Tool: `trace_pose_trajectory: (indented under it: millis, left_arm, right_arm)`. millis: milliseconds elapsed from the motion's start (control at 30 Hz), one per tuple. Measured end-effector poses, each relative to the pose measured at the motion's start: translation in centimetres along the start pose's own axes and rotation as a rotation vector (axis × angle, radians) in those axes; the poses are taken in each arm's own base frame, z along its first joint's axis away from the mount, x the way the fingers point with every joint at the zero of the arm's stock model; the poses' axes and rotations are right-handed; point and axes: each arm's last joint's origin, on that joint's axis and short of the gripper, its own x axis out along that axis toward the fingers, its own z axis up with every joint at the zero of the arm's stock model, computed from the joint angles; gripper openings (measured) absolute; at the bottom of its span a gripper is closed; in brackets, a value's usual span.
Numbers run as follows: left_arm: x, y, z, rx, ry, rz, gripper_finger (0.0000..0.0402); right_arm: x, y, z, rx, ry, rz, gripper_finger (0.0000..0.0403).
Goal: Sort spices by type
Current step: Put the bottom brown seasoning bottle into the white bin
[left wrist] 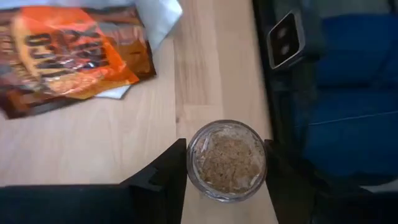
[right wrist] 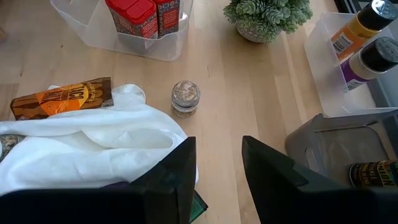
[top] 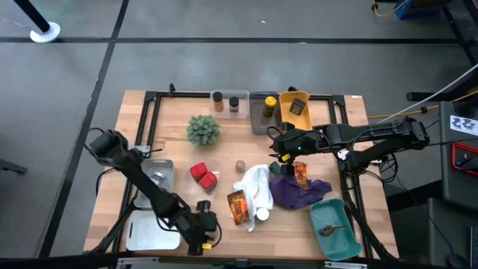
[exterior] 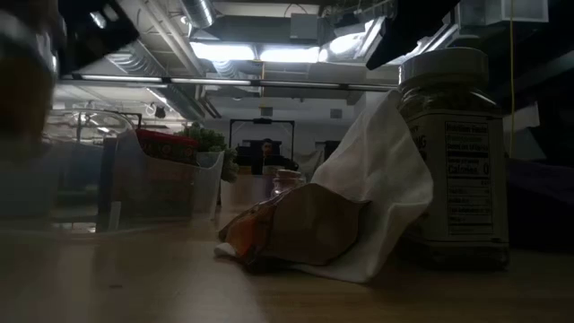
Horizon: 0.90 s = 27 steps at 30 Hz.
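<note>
My left gripper (top: 203,233) is at the table's near edge, shut on a clear jar of brown spice (left wrist: 227,160). My right gripper (right wrist: 217,146) is open and empty, and hovers right of centre (top: 278,148) over the edge of the white cloth (right wrist: 93,146). A small round jar (right wrist: 185,98) stands on the wood ahead of it. Two red tins (top: 200,174) sit in a clear container. One orange packet (top: 237,206) lies flat by the white cloth, another (top: 300,175) on the purple cloth. A white-capped jar (exterior: 453,152) stands beside the cloth. More jars (top: 226,102) stand at the far edge. My left gripper pinches the clear jar between its two fingers (left wrist: 166,169), one on each side of the round wall (left wrist: 194,163). The jar's round end faces the wrist camera. A brown blur high in the low view (exterior: 22,85) may be this jar lifted clear, but I cannot tell.
A spiky green plant (top: 203,129) stands left of centre. A grey bin (top: 263,112) and a yellow bin (top: 296,109) sit at the far edge, and a teal tray (top: 340,237) at the near right corner. White trays (top: 149,233) lie near left. The purple cloth (top: 302,193) lies beside the white one.
</note>
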Motion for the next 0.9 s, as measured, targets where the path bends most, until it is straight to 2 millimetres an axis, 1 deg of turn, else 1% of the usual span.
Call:
trace_pose_trajectory:
  millis: [100,233,367,467,567,667,800,900]
  left_arm:
    - [-2.5,0.0,0.3,-0.063,0.002,-0.005,0.0160]
    - [-6.7,0.1,0.1,-0.177,0.019,-0.014,0.0160]
    - [-10.3,0.2,-1.1,-0.290,0.074,-0.004,0.0162]
    - [-12.3,0.2,-2.4,-0.365,0.124,0.025,0.0163]
    - [-13.1,0.1,-3.9,-0.436,0.187,0.095,0.0162]
    - [-13.0,-0.4,-5.3,-0.491,0.223,0.154,0.0165]
    - [-12.0,-1.1,-6.9,-0.515,0.210,0.200,0.0169]
    - [-10.8,-1.2,-8.0,-0.526,0.199,0.264,0.0167]
  right_arm:
    - [0.0,0.0,0.0,0.000,0.000,0.001,0.0131]
    - [0.0,0.0,0.0,0.000,0.000,0.000,0.0131]
    - [0.0,0.0,0.0,0.000,0.001,0.000,0.0131]
    - [0.0,0.0,0.0,0.000,0.001,0.000,0.0131]
    - [0.0,0.0,0.0,0.000,0.001,0.000,0.0131]
    - [0.0,0.0,0.0,0.000,0.001,0.000,0.0131]
    - [0.0,0.0,0.0,0.000,0.001,0.000,0.0131]
    - [0.0,0.0,0.0,0.000,0.000,0.000,0.0131]
